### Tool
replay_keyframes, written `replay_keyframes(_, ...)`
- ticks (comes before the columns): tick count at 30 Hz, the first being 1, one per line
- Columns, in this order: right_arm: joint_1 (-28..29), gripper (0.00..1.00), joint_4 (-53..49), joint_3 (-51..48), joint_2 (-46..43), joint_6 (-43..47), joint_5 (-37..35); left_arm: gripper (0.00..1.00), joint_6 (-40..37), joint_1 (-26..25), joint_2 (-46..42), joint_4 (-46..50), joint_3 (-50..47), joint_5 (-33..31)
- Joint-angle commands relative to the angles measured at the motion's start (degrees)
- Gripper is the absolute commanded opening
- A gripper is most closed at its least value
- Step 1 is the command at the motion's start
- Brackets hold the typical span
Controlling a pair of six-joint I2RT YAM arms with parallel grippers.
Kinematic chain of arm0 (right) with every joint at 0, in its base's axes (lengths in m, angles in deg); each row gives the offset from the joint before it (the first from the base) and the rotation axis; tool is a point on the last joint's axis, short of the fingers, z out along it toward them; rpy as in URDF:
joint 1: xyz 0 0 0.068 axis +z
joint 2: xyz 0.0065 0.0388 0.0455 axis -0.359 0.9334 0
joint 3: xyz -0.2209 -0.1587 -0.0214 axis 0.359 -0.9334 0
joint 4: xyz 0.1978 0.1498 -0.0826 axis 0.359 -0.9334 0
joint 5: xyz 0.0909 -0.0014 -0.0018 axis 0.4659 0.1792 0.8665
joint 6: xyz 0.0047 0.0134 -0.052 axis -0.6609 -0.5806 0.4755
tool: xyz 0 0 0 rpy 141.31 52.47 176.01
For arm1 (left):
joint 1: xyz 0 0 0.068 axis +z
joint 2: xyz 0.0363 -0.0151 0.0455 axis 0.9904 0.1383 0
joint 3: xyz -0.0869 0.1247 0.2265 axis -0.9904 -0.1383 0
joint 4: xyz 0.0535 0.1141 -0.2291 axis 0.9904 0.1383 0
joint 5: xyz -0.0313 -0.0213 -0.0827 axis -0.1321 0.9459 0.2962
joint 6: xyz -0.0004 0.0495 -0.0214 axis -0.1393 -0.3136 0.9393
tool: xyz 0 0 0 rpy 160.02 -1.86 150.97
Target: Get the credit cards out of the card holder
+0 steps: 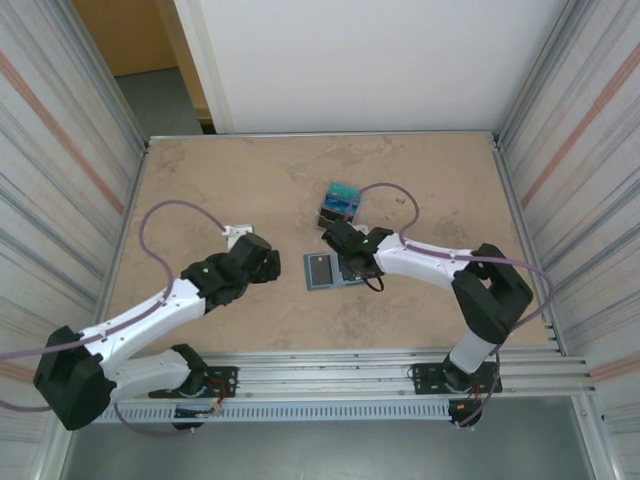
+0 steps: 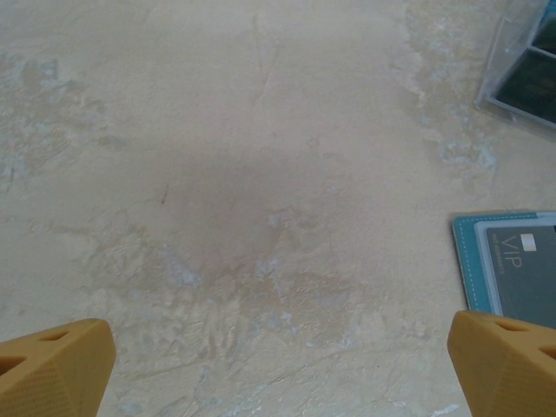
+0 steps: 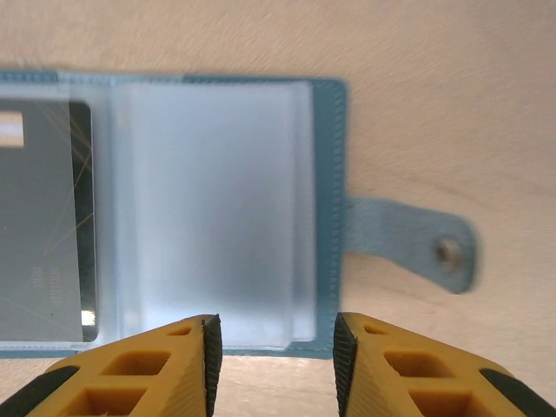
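Note:
The card holder (image 1: 335,284) lies open and flat mid-table, a slate-blue bifold. A dark grey credit card (image 1: 320,269) sits in its left half. My right gripper (image 1: 356,262) hovers over the right half. In the right wrist view the gripper (image 3: 274,360) is open at the near edge of the holder (image 3: 326,174), with nothing between its fingers. The pale slot (image 3: 213,200) in front of it looks bare, and the grey card (image 3: 39,217) sits to the left. My left gripper (image 1: 266,262) stands open over bare table, left of the holder (image 2: 469,261).
A small dark tray (image 1: 335,212) with teal cards (image 1: 343,192) on it stands just beyond the holder, its corner showing in the left wrist view (image 2: 521,74). The holder's strap with a snap (image 3: 447,252) sticks out to the right. Metal walls enclose the table on both sides.

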Motion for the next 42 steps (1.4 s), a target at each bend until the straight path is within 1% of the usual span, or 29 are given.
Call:
replay_keyframes(1,-1.84,0.41,-2.98,-1.37,-4.31,0.1,-2.32,0.99,-1.59,-1.3,2.34,-0.96,2.77,-4.14)
replay_keyframes(3,-3.04,0.41,-2.86,-1.92,-6.28,-0.19,-1.78,0.99,-1.78,-1.62,3.99,-2.7,2.94,-4.19)
replay_keyframes(5,-3.93,0.41,-1.54,-2.48,-8.18,-0.22,0.49,0.99,-2.71,-1.69,5.67,-5.87,2.35,-2.81)
replay_keyframes(9,-6.21,0.41,4.06,-3.22,-10.05,-0.17,10.4,0.99,-2.61,-1.69,9.97,-9.95,2.17,0.72)
replay_keyframes(11,-7.6,0.41,6.78,-3.55,-9.35,-0.81,15.5,0.99,-2.15,-1.69,12.31,-10.41,2.74,1.67)
replay_keyframes(13,-8.42,0.39,9.25,-3.72,-7.97,-0.92,19.55,0.99,-1.8,-1.69,14.54,-10.63,3.28,2.25)
replay_keyframes(18,-8.28,0.3,11.18,-1.84,-2.72,-0.83,23.87,0.99,-1.35,-1.78,18.35,-12.61,3.04,4.06)
replay_keyframes(23,-7.09,0.27,12.72,0.14,2.22,-1.06,25.41,0.99,-1.35,-2.07,22.28,-13.98,3.54,5.41)
replay_keyframes(29,-5.21,0.27,13.07,3.09,6.04,-0.93,25.91,0.99,-1.43,-3.7,26.54,-14.29,5.68,5.1)
replay_keyframes(42,-5.01,0.24,13.34,5.01,11.15,-1.61,26.27,0.99,0.59,-3.72,30.1,-14.69,5.75,5.18)
